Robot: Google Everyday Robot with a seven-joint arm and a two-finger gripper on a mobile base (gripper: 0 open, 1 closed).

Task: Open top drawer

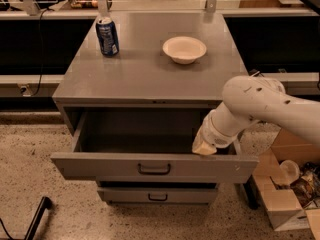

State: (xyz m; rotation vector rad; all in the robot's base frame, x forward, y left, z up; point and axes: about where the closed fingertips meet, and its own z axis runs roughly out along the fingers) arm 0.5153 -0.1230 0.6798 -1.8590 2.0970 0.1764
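The top drawer (100, 167) of the grey metal cabinet (140, 79) stands pulled out, its deep grey interior (140, 131) showing. Its small dark bar handle (154, 169) sits centred on the front panel. My gripper (204, 145) is at the end of the white arm (260, 104), which comes in from the right. It hangs over the drawer's right end, just behind the front panel. A narrower drawer (125, 195) with a like handle shows below, nearly closed.
A blue soda can (107, 36) and a white bowl (184, 49) stand on the cabinet top. A cardboard box (285, 204) with clutter sits on the floor at the right. A black leg (37, 219) crosses the floor at lower left. Dark shelving runs behind.
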